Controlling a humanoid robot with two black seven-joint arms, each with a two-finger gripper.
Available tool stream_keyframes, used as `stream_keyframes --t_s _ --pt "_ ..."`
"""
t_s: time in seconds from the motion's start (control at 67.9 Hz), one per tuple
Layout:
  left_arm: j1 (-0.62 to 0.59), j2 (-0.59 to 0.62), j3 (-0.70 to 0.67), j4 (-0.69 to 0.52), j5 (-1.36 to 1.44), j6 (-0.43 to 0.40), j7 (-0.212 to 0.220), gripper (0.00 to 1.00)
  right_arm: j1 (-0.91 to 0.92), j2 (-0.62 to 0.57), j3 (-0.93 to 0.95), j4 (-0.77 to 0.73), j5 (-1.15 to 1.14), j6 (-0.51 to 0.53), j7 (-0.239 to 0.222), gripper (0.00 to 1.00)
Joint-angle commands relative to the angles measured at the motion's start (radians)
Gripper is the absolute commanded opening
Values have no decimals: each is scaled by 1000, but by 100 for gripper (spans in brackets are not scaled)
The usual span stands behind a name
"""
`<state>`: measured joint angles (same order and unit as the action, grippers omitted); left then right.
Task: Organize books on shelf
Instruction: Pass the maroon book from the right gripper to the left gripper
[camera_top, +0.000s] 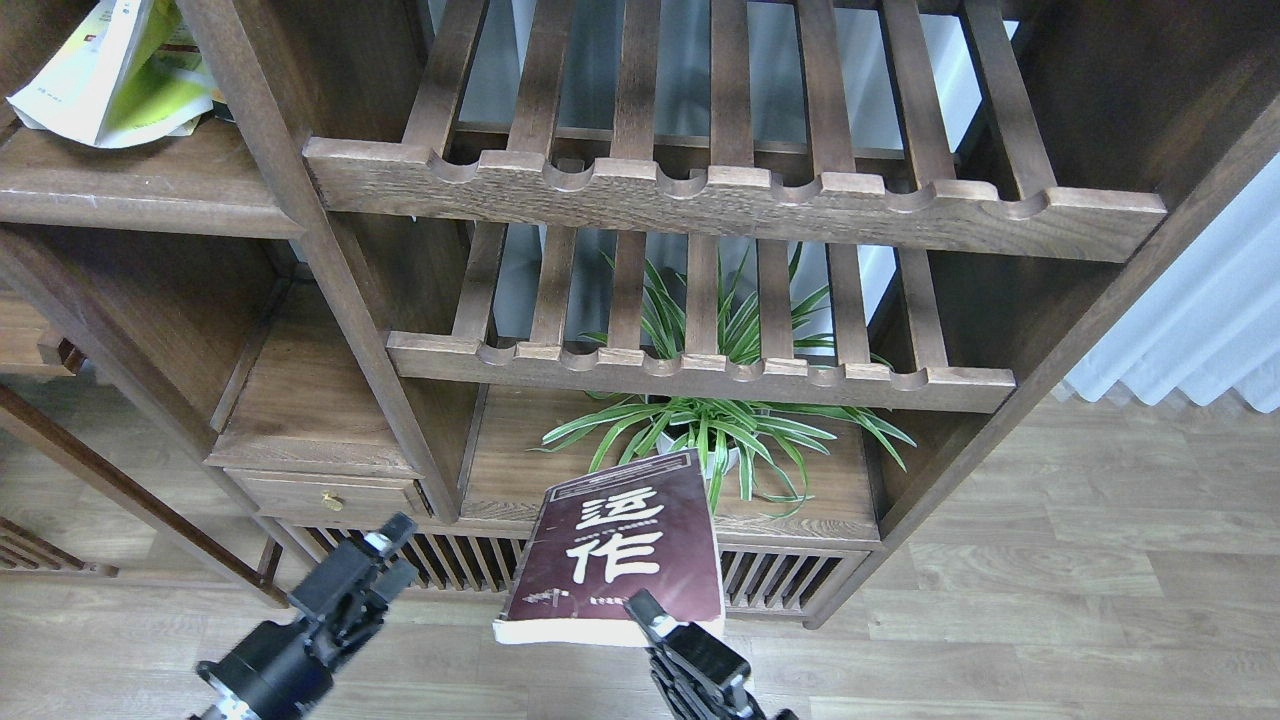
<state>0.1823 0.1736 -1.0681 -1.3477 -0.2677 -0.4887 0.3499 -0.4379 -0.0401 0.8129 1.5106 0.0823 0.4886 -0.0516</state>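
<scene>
Right pincer (648, 612): at bottom centre, clamped on the lower right edge of the maroon book (620, 545); one finger lies on the cover, the other hidden under the book.
Left pincer (385, 548): low and left of the right pincer, well apart from the book, holding nothing; seen dark and nearly end-on, so gap between fingers cannot be told.
Maroon book: held in the air above the right pincer, cover up, big white characters facing the camera, pale page edge along its near side; tilted slightly, top end pointing away toward the plant.
Plant (715, 425): just beyond the book's far end, up from the right pincer; long green-and-white leaves spreading over a low board of the bookcase.
Yellow-green book (125, 70): far up and left of both pincers, lying splayed on the shelf, partly cut off by the frame's edge.
Shelf (140, 185): solid dark-brown board at upper left, high above the left pincer.
Slatted racks (730, 195): two, stacked, with notched front rails, straight above the right pincer and beyond the book.
Drawer (330, 497): small, brass knob, just above the left pincer.
Floor (1050, 600): pale wood planks, right of the right pincer.
</scene>
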Motion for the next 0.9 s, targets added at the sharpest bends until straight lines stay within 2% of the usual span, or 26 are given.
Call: stream_keyframes --t_s 0.0,0.059,0.162,0.456,0.648,0.81,0.883 --pt "-3 -35 22 2 -2 0 -3 94 1 0 -18 -1 1 0 -19 5" --pt "-3 -52 28 4 -2 0 -3 94 1 0 -20 0 -1 0 -24 5" --pt "-4 -91 31 7 -2 0 -5 86 -7 -3 -21 0 -1 0 -36 5" --pt "-15 -158 39 10 -2 0 -8 37 -16 -10 -21 -1 -3 0 -39 5" --pt "-17 -160 30 12 -18 0 -17 12 -24 -14 -14 -6 -1 0 -37 6" --pt "-15 -135 2 7 -30 0 -8 8 -24 -12 -3 -15 4 0 -34 8" --pt "-12 -109 -21 1 -18 0 0 8 -22 -12 -1 -17 4 0 -34 16"
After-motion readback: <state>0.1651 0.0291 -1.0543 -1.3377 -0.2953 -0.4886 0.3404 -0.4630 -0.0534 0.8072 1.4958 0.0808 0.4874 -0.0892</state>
